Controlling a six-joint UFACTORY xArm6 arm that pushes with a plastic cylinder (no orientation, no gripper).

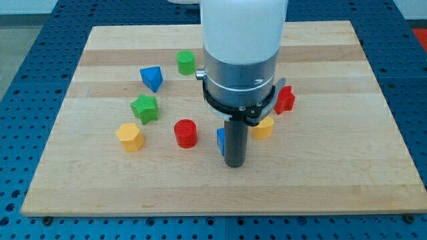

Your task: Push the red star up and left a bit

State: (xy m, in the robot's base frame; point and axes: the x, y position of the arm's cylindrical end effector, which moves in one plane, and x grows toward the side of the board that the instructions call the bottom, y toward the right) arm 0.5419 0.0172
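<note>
Camera view: red star [285, 100] upper-right of my tip [234, 165].

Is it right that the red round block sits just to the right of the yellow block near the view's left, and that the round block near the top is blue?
Not quite. The camera view shows the round block near the top is green, not blue. The rest holds: the red round block does sit just right of the yellow block near the view's left.

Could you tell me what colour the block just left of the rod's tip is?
Blue, mostly hidden behind my tip; the camera view shows it.
</note>
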